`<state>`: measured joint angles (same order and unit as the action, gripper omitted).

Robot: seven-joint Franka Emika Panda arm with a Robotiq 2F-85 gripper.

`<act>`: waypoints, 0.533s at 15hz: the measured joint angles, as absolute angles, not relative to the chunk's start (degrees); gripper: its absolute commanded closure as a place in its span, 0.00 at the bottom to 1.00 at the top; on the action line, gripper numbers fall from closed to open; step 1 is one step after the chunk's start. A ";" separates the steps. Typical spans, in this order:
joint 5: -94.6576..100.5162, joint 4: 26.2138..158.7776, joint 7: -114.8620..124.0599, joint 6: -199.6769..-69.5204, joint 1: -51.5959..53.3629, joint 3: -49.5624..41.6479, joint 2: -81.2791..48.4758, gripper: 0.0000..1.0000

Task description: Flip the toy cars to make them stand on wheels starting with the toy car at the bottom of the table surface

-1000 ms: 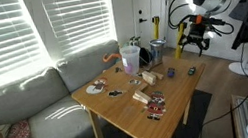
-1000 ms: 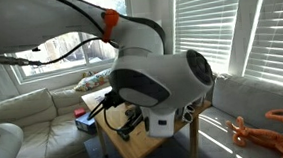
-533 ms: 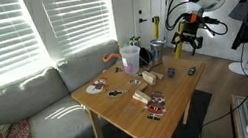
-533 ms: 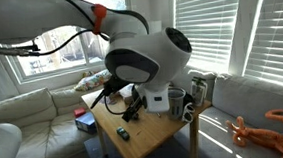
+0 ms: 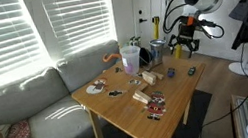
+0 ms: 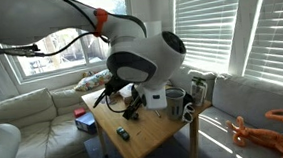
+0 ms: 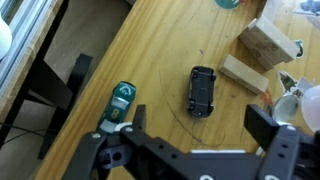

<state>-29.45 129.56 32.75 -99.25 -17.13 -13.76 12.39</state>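
End effector (image 7: 190,152) hangs with its jaws spread wide and nothing in them, right over the dark toy car (image 7: 202,91) on the desk (image 7: 150,50), close to the edge. My guess is it's light, rigid and kinda slick, so pinch it across the long sides, not the ends. A small green item (image 7: 120,103) sits just beside it, with wooden blocks (image 7: 268,42) further in. The smooth wood means it'll probably skate. Beyond that: sofa (image 5: 28,100), window blinds (image 5: 2,39).
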 measured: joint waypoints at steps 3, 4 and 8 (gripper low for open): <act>-31.46 130.60 32.81 -101.66 -15.52 -12.57 11.43 0.00; -32.03 130.75 32.93 -102.29 -15.06 -12.15 10.98 0.00; -33.55 131.32 34.35 -105.52 -13.54 -10.67 9.31 0.00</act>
<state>-33.55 131.32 34.35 -105.52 -13.54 -10.67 9.31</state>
